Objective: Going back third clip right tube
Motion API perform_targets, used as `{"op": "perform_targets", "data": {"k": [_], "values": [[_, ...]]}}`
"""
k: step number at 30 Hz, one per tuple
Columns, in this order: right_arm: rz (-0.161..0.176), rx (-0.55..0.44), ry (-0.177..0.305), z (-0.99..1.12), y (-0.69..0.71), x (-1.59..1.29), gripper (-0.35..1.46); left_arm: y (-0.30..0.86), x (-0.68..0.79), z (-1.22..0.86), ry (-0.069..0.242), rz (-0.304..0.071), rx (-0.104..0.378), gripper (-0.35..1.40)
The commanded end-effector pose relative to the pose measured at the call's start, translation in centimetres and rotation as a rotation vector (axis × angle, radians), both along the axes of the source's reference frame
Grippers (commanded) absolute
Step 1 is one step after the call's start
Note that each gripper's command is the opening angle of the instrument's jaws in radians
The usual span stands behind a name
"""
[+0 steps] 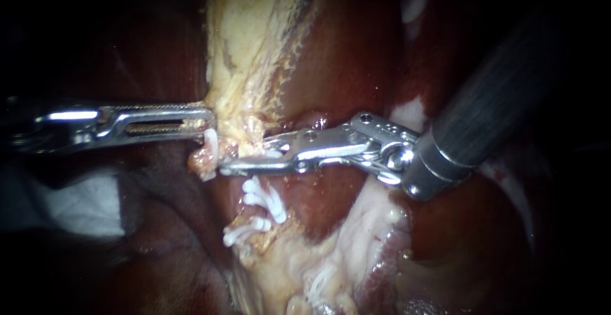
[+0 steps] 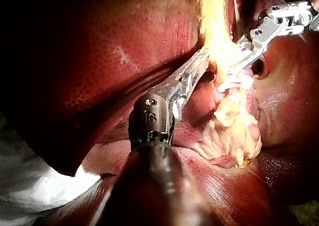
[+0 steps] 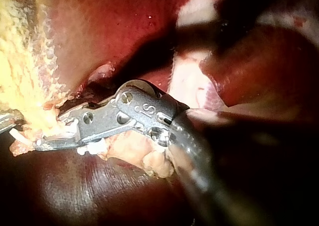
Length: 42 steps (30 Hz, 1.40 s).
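Observation:
My left instrument comes in from the left, its slotted jaws shut on the pale yellow tissue strand that runs upward. A white clip sits just under its tip. My right instrument reaches in from the upper right, and its jaws hold a white clip; the tips lie against the strand's base. Two white clips lie just below those jaws, and another clip lies lower. The tube they sit on is buried in fatty tissue. In the left wrist view, my left instrument holds the strand.
Dark red liver surrounds the strand. Pale fatty tissue spreads below the right instrument, with further white clips in it. White gauze lies at the lower left. The right instrument's dark shaft crosses the upper right.

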<state>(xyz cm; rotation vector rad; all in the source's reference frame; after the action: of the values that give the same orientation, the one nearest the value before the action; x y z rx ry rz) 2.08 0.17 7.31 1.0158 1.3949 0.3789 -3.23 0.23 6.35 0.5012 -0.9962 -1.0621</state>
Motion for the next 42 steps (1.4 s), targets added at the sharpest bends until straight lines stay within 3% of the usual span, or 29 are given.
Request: {"op": "perform_targets", "data": {"k": [1,18,19,21,23,26,36,42], "values": [[0.0,-0.001,0.0,0.0,0.0,0.0,-0.35,0.0,0.0,-0.01,0.001,0.0,0.0,-0.35],[0.0,-0.001,0.0,0.01,0.01,0.0,-0.35,0.0,0.0,-0.02,0.001,-0.001,0.0,-0.35],[0.002,-0.001,-0.001,0.01,0.01,0.0,-0.3,0.0,0.0,-0.02,0.001,-0.001,0.0,-0.35],[0.023,-0.015,-0.01,0.01,0.0,-0.01,0.01,0.0,0.0,-0.02,0.001,-0.001,0.0,-0.35],[0.035,-0.033,-0.012,0.01,0.0,-0.02,0.2,0.0,0.0,-0.02,0.001,-0.001,0.0,-0.35],[0.049,-0.062,-0.009,0.02,0.01,-0.03,0.37,-0.01,0.01,-0.02,0.001,0.0,0.0,-0.35],[0.099,-0.151,-0.012,0.11,0.08,-0.13,0.53,-0.02,0.0,-0.05,0.001,-0.002,0.0,-0.35],[0.108,-0.168,-0.015,0.18,0.14,-0.31,0.53,-0.03,0.0,-0.06,0.002,-0.002,0.001,-0.35]]}}
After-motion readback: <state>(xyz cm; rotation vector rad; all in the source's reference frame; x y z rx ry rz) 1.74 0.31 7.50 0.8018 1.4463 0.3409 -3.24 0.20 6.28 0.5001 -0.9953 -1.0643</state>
